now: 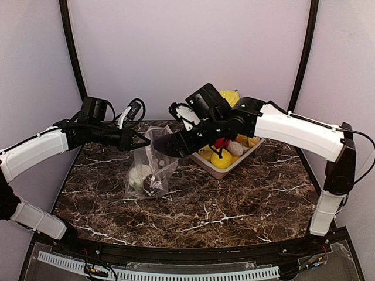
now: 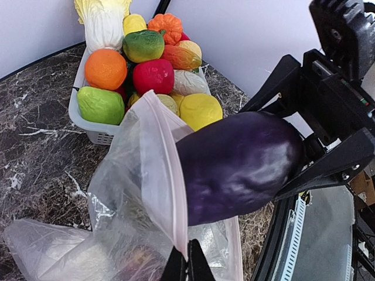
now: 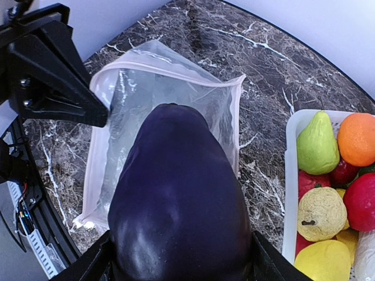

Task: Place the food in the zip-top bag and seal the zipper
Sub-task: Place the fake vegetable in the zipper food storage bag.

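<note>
The zip-top bag stands on the marble table with its mouth lifted. My left gripper is shut on the pink zipper at the bag's upper edge and holds it up. My right gripper is shut on a dark purple eggplant, whose tip sits at the open mouth of the bag. Through the plastic a white piece and a dark round piece show at the bottom of the bag.
A pale tray of toy fruit and vegetables stands just right of the bag, under the right arm. The flat back wall lies behind it. The left gripper's black body hangs beside the bag mouth.
</note>
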